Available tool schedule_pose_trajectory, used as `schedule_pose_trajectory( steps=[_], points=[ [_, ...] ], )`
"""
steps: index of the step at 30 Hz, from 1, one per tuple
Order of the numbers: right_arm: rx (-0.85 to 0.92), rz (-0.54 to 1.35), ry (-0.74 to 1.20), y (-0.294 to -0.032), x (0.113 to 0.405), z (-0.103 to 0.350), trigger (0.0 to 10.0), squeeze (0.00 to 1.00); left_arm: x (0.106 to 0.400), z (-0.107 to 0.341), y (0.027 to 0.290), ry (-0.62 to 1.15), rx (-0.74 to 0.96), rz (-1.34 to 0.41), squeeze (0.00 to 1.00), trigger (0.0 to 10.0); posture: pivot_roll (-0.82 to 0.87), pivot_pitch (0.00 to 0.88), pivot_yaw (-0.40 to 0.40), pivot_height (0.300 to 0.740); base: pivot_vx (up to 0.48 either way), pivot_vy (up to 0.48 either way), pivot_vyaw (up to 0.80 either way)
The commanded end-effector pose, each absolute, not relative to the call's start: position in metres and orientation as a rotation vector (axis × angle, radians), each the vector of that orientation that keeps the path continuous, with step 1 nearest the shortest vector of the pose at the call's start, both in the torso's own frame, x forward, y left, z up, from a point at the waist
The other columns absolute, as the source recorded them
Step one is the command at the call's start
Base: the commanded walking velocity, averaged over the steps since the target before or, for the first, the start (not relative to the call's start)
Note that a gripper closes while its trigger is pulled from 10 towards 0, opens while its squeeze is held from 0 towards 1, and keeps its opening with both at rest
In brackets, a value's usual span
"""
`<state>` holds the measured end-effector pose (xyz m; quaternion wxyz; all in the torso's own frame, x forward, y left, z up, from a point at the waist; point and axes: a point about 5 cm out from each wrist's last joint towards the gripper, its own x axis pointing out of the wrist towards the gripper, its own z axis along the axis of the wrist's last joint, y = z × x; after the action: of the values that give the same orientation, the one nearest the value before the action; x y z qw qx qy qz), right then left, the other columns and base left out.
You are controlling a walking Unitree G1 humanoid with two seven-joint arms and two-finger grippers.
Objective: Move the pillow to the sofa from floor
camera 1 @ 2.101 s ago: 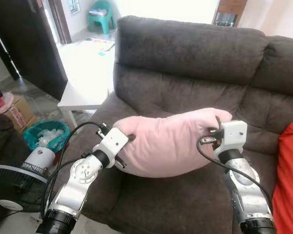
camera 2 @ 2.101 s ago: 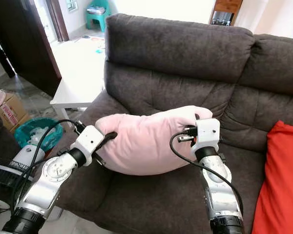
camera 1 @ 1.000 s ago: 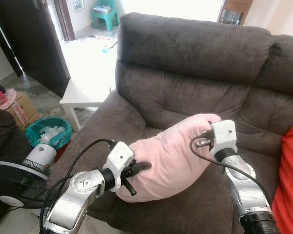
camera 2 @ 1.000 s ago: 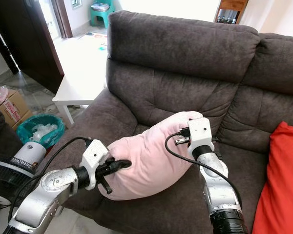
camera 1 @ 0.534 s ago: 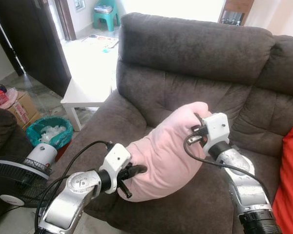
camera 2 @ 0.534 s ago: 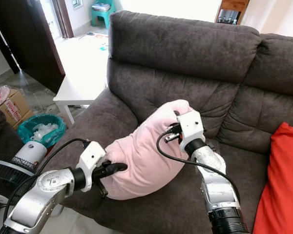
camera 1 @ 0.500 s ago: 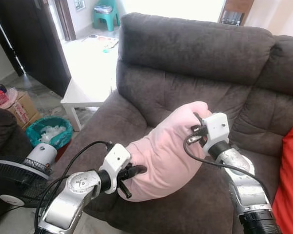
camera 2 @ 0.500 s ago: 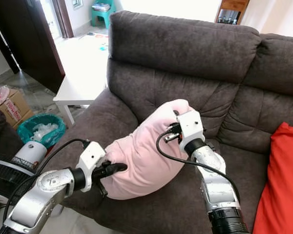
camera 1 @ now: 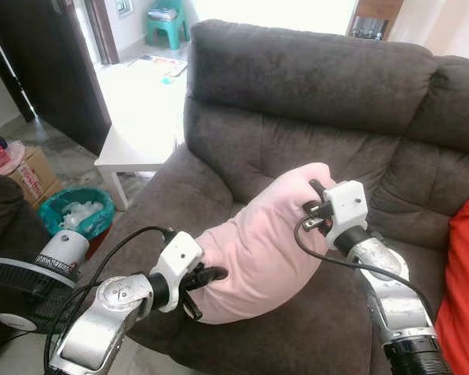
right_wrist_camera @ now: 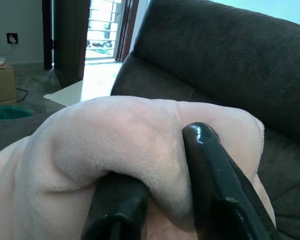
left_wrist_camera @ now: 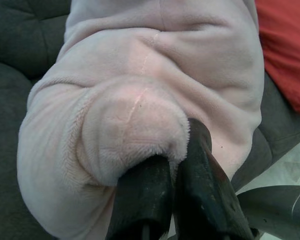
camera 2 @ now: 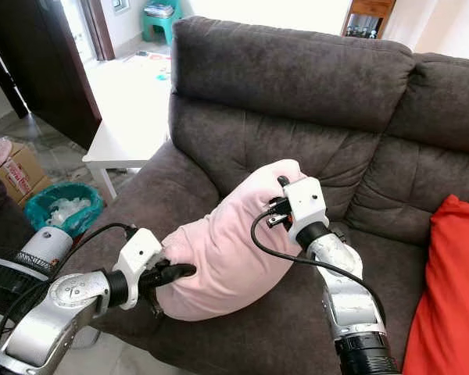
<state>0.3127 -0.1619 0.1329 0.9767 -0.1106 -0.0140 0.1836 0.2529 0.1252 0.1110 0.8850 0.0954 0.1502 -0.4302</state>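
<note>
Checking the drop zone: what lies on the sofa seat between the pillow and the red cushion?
Bare seat, apart from the right arm reaching over it, in the right eye view. Pillow and red cushion are apart.

Fleecy matt pillow (camera 1: 258, 242); napped cloth sofa (camera 1: 313, 86); matt red cushion (camera 1: 463, 281).

Dk grey sofa (camera 1: 297, 86) w/ pink pillow (camera 1: 258, 246), red cushion (camera 1: 465, 289)

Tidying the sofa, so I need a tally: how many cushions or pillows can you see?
2. A pink pillow lies on the sofa seat, pinched by the left gripper and right gripper. A red cushion sits at the right edge, partly cut off.
</note>
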Motion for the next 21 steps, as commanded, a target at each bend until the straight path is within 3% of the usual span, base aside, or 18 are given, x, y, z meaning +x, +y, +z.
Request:
schedule_pose_trajectory(
  steps=[1,18,19,20,21],
  points=[
    [-0.227,0.423,-0.084,-0.149,0.314,0.143,10.0,1.0,0.254,0.126,0.118,0.229,0.198,-0.931,0.0,10.0,0.11,0.041,-0.063,0.74,0.0,0.0,0.0],
    [-0.314,0.441,-0.095,-0.155,0.317,0.147,10.0,1.0,0.257,0.118,0.123,0.249,0.205,-0.866,0.0,10.0,0.1,0.031,-0.068,0.74,0.0,0.0,0.0],
    [-0.333,0.441,-0.089,-0.156,0.317,0.146,10.0,0.34,0.258,0.118,0.124,0.249,0.204,-0.862,0.0,10.0,0.1,0.031,-0.068,0.74,0.0,0.0,0.0],
    [-0.361,0.441,-0.081,-0.158,0.317,0.144,10.0,0.0,0.258,0.117,0.124,0.247,0.204,-0.855,0.0,10.0,0.1,0.027,-0.068,0.74,0.0,0.0,0.0],
    [-0.403,0.438,-0.067,-0.16,0.318,0.141,10.0,0.0,0.259,0.117,0.125,0.243,0.204,-0.841,0.0,10.0,0.1,0.023,-0.069,0.74,0.0,0.0,0.0]
  ],
)
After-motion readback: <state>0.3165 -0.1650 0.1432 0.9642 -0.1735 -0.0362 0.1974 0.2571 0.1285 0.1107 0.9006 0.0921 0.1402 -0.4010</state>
